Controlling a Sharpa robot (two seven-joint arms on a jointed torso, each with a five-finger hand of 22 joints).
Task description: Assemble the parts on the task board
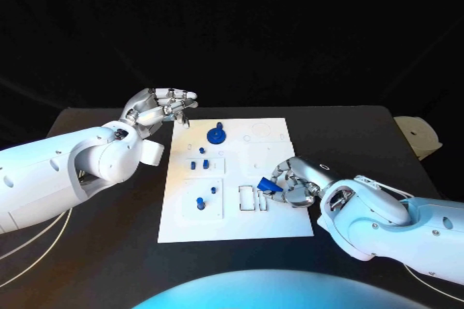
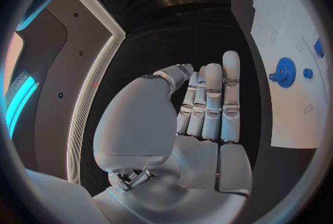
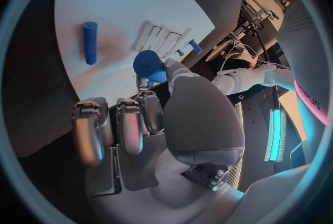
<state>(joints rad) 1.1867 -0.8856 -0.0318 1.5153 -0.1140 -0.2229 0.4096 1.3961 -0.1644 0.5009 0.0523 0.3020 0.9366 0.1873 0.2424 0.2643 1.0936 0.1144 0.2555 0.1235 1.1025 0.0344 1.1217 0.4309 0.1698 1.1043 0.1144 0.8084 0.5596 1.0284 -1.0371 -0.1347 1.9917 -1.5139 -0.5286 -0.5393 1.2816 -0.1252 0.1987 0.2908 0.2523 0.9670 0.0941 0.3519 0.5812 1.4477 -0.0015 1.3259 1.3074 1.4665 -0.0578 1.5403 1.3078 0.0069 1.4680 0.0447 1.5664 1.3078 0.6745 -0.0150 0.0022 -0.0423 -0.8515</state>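
Note:
The white task board (image 1: 275,222) lies in the middle of the black table. My right hand (image 1: 292,186) hangs over the board's right edge and pinches a blue part (image 1: 269,185); the right wrist view has that part (image 3: 149,65) between thumb and finger. Close to it on the board lie a blue cylinder (image 3: 90,42) and empty slots (image 3: 160,41). A blue gear with a knob (image 1: 216,135) stands at the far side, with small blue pegs (image 1: 200,203) down the left half. My left hand (image 1: 159,106) is raised by the board's far left corner, fingers extended (image 2: 208,105), holding nothing.
A cream-coloured object (image 1: 420,136) sits at the table's right edge. Thin cables (image 1: 39,242) run under my left arm at the near left. Bare black table (image 1: 116,255) stretches along the left of the board.

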